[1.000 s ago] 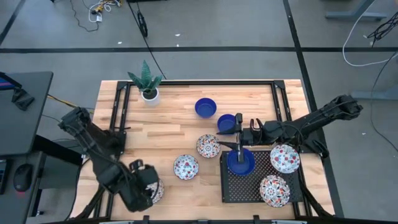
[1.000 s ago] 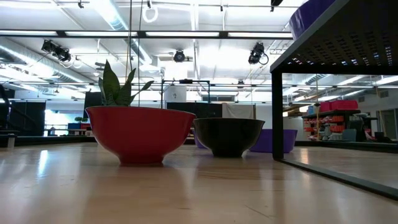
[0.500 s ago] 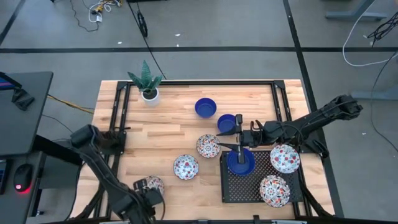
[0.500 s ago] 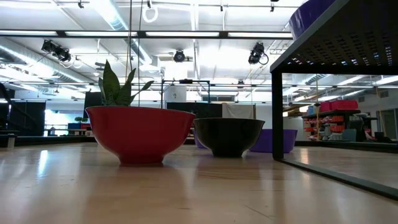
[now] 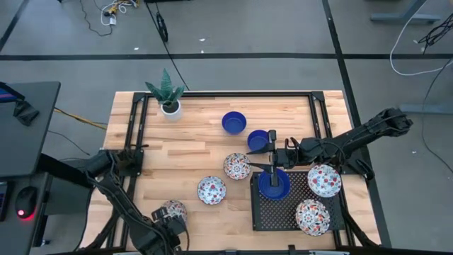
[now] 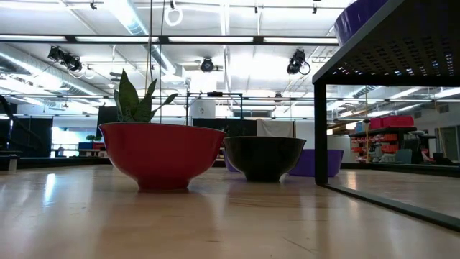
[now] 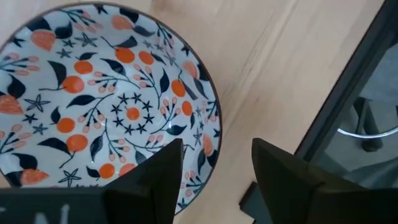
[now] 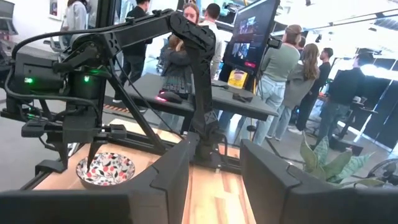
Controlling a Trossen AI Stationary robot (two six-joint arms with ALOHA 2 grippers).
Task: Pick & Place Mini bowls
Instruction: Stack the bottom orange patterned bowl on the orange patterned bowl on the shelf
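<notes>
A floral mini bowl [image 5: 172, 210] sits on the table near its front left edge and fills the left wrist view [image 7: 106, 112]. My left gripper [image 5: 168, 227] is open just on its near side. In the left wrist view [image 7: 217, 146] one finger is over the bowl's inside and the other beyond its rim. My right gripper [image 5: 272, 154] is open and empty above the table's middle, next to a blue bowl [image 5: 258, 140]. Another blue bowl [image 5: 273, 184] and two floral bowls [image 5: 324, 180] [image 5: 312, 217] sit on a black perforated rack [image 5: 283, 212]. My left gripper's open fingers [image 7: 155, 180] stand on either side of the floral bowl's near rim [image 7: 208, 124], coming from above. The bowl sits flat on the table. I cannot tell whether the fingers touch it.
Two more floral bowls [image 5: 237, 166] [image 5: 211, 190] and a blue bowl [image 5: 233, 122] sit on the table's middle. A potted plant [image 5: 168, 95] stands at the far left. A black frame [image 5: 134, 127] runs along the table's edges. People stand beyond the table [image 8: 280, 68].
My left gripper has gone from over the front-left floral bowl toward the table's near edge, uncovering the bowl. The bowl has stayed where it was. My right arm has kept still.
</notes>
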